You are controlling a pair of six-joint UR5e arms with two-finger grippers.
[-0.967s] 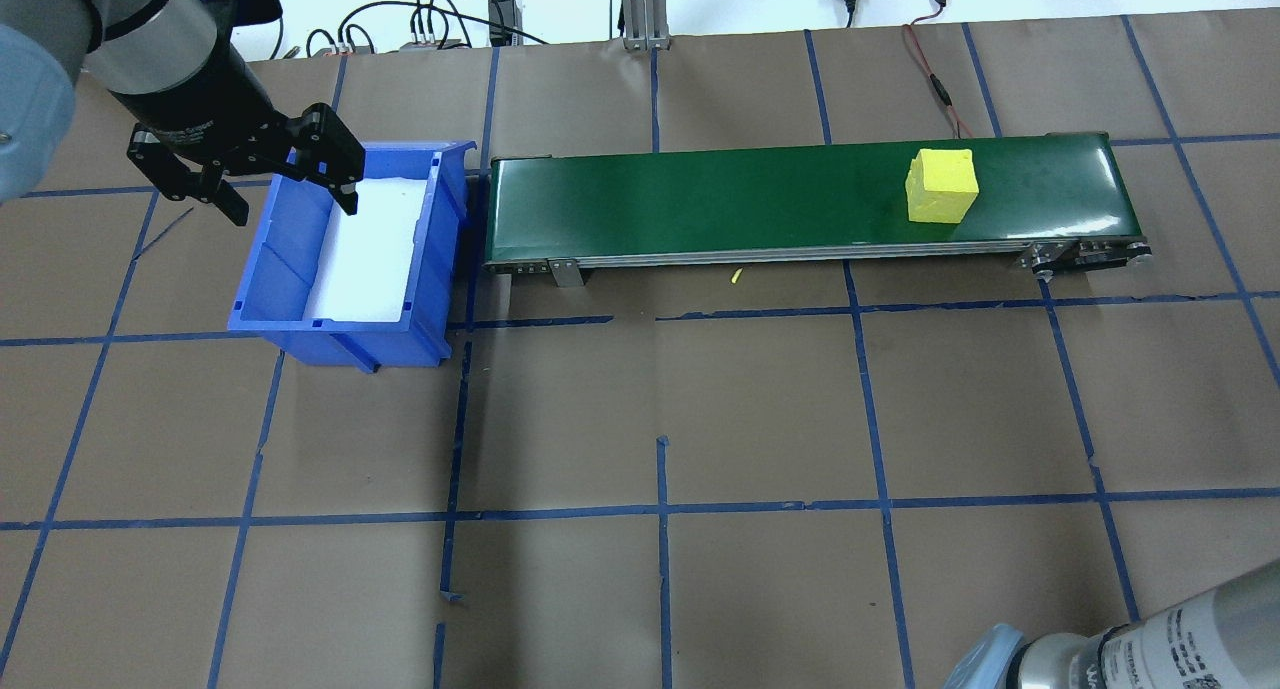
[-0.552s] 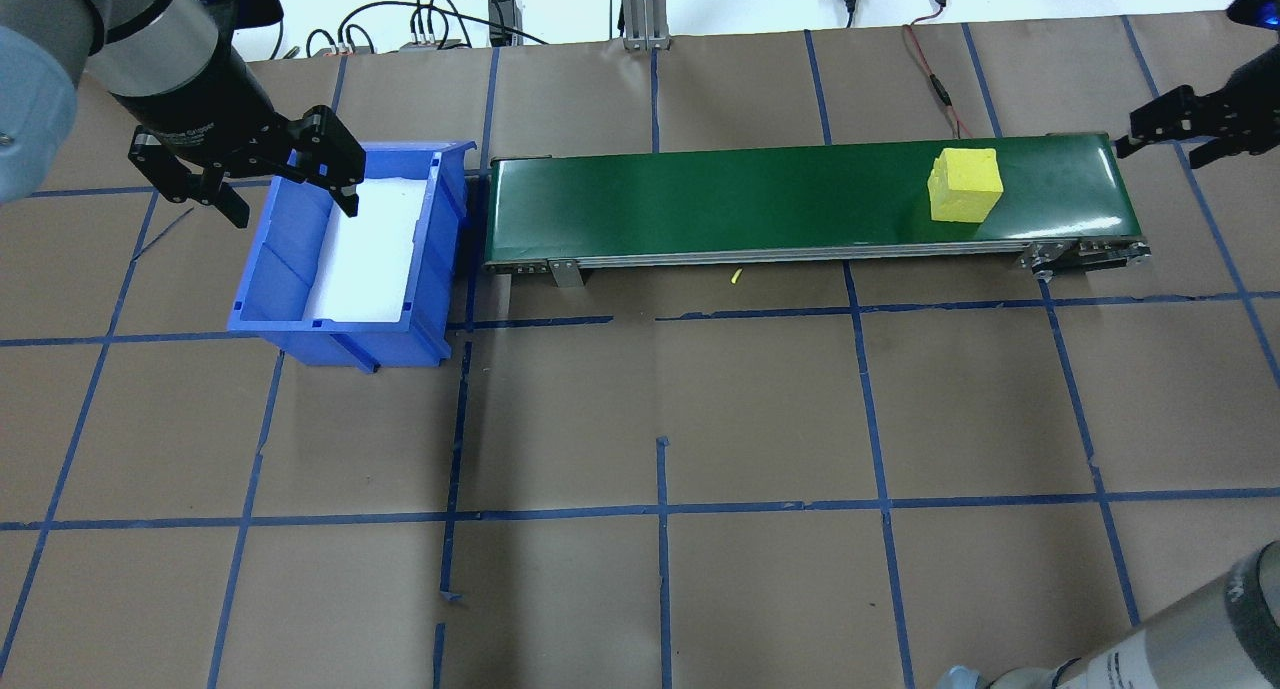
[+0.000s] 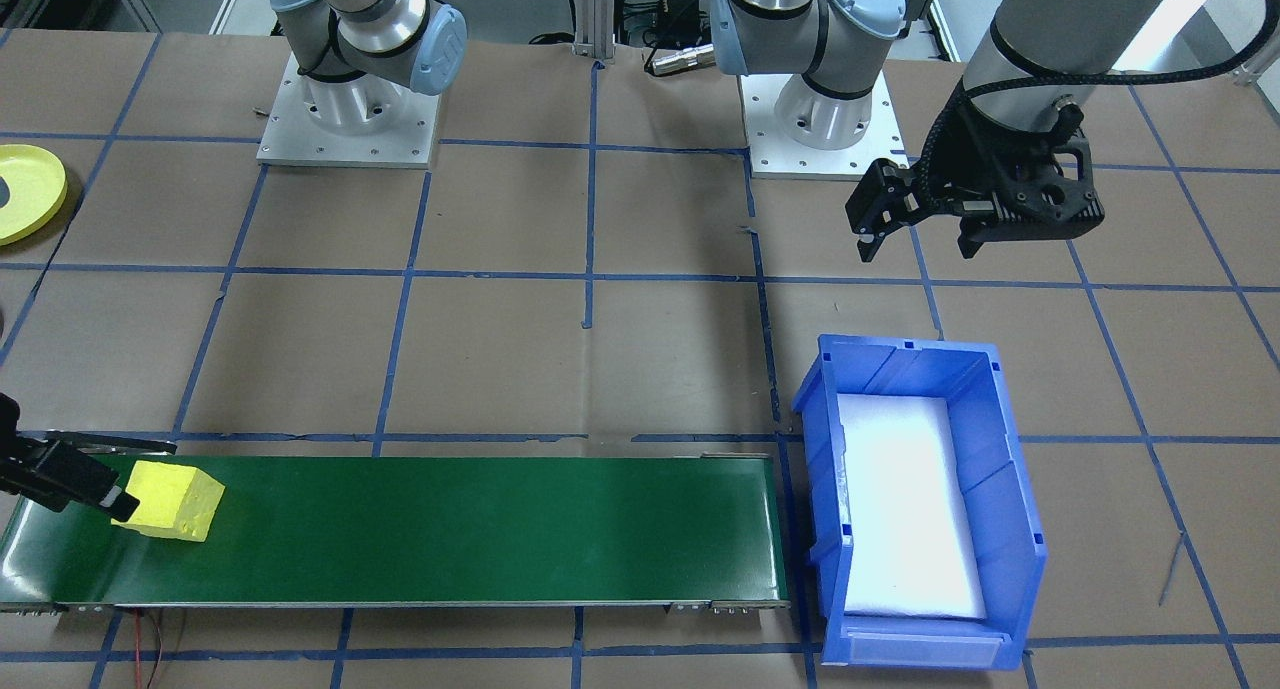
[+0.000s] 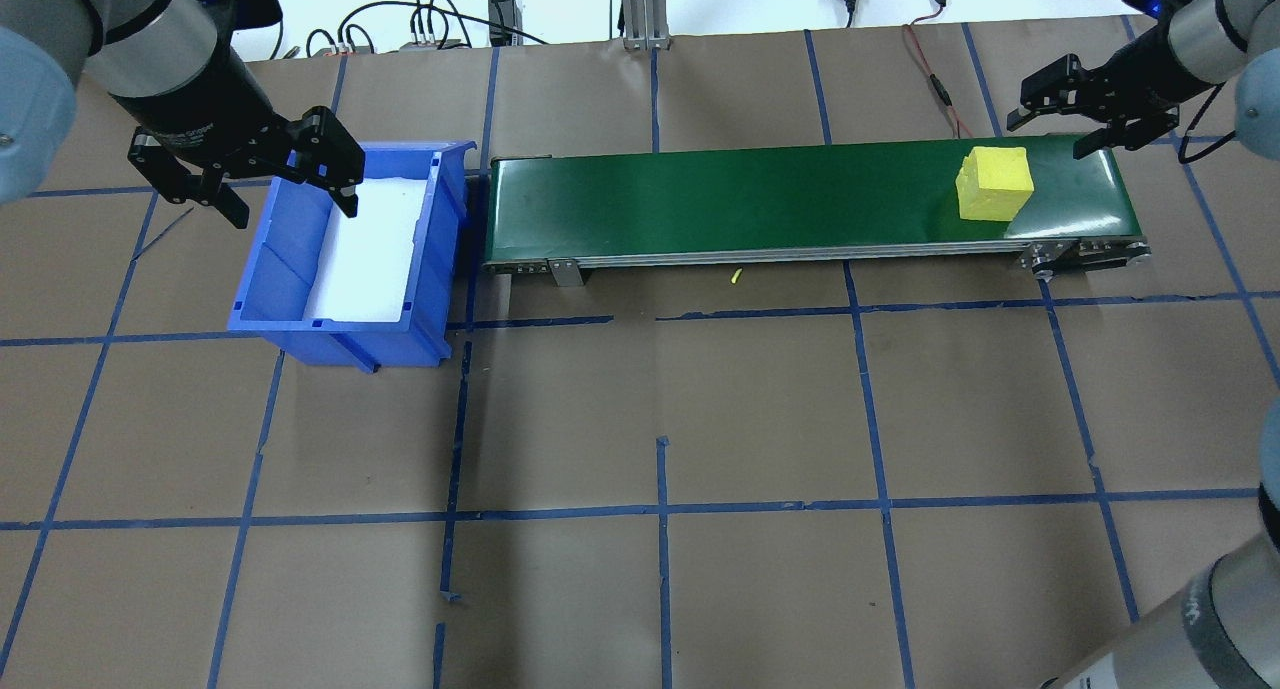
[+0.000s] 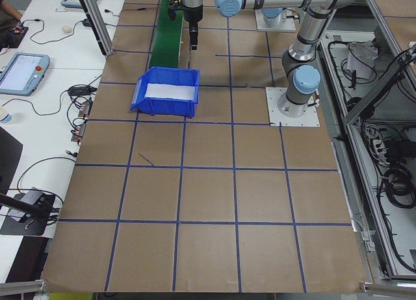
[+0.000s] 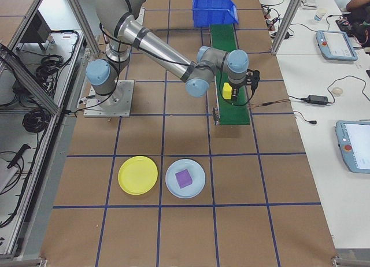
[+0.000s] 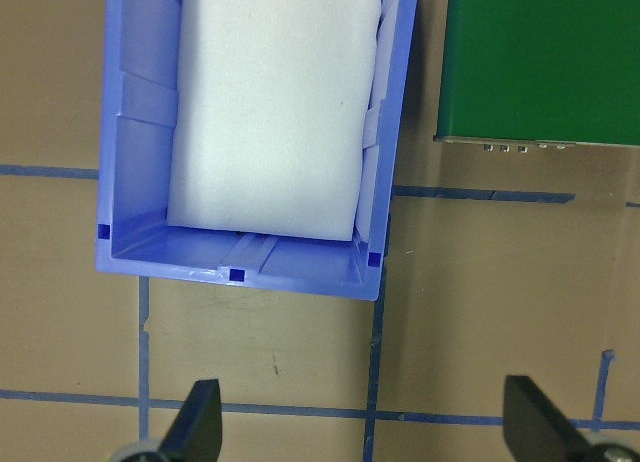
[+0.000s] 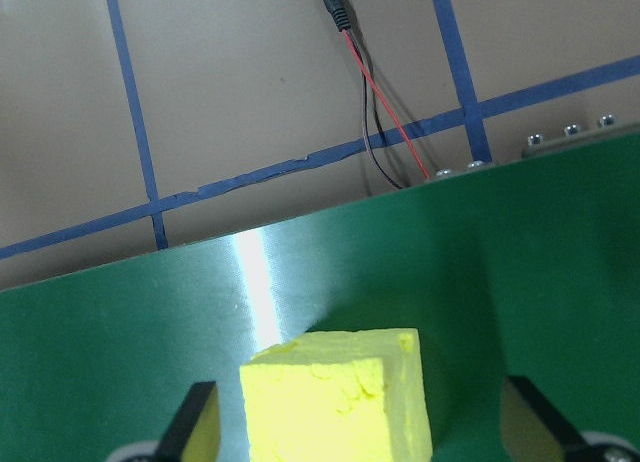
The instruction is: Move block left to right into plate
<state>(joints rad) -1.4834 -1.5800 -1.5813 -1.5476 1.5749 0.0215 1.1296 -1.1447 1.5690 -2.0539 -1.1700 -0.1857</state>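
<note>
My right gripper (image 4: 1092,108) hung with its fingers spread wide over the far-right end of the green belt (image 4: 720,194), holding nothing. I judged it was lining up on the yellow block (image 4: 994,182), which sat near that end of the belt (through my wrist camera it lay low between the two fingertips). My left gripper (image 4: 247,174) was likewise parted and empty, poised high by the blue bin (image 4: 300,289), presumably kept clear of the belt. The yellow plate (image 6: 137,175) waited on the table well away from the belt, beside a pale blue plate (image 6: 185,178) carrying a purple block (image 6: 184,178). Nothing was gripped yet, so the carry across had not begun.
</note>
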